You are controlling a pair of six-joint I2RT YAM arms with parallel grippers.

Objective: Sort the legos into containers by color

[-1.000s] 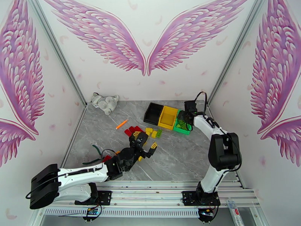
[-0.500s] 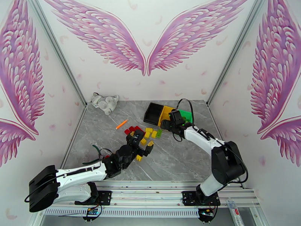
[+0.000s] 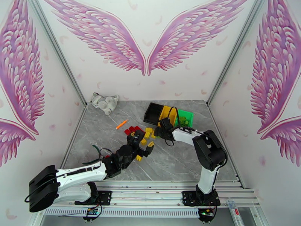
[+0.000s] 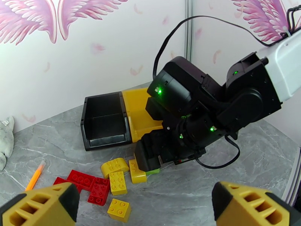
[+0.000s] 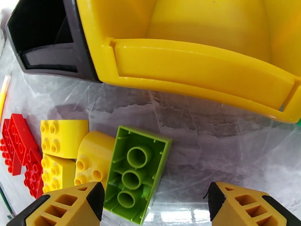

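Note:
Red legos [image 3: 134, 129] and yellow legos [image 3: 148, 132] lie in a pile in front of the containers: a black bin [image 3: 152, 113], a yellow bin [image 3: 168, 114] and a green bin [image 3: 185, 118] with green bricks in it. My right gripper [image 3: 160, 132] is low over the pile's right end, open. In its wrist view a lime green lego [image 5: 137, 172] lies upside down on the table between the open fingers [image 5: 64, 206], beside yellow legos [image 5: 64, 136]. My left gripper [image 3: 142, 142] hovers open just in front of the pile, with nothing between its fingers [image 4: 41, 204].
A grey-white plush cat [image 3: 104, 102] sits at the back left. An orange marker [image 3: 121, 124] lies left of the pile. Loose yellow bricks [image 3: 138, 158] rest near the left gripper. The right arm's black wrist [image 4: 180, 121] stands close in front of the left gripper.
The right arm swung left from over the green bin and came down to the pile's right end. The left gripper shifted slightly back and left, still open.

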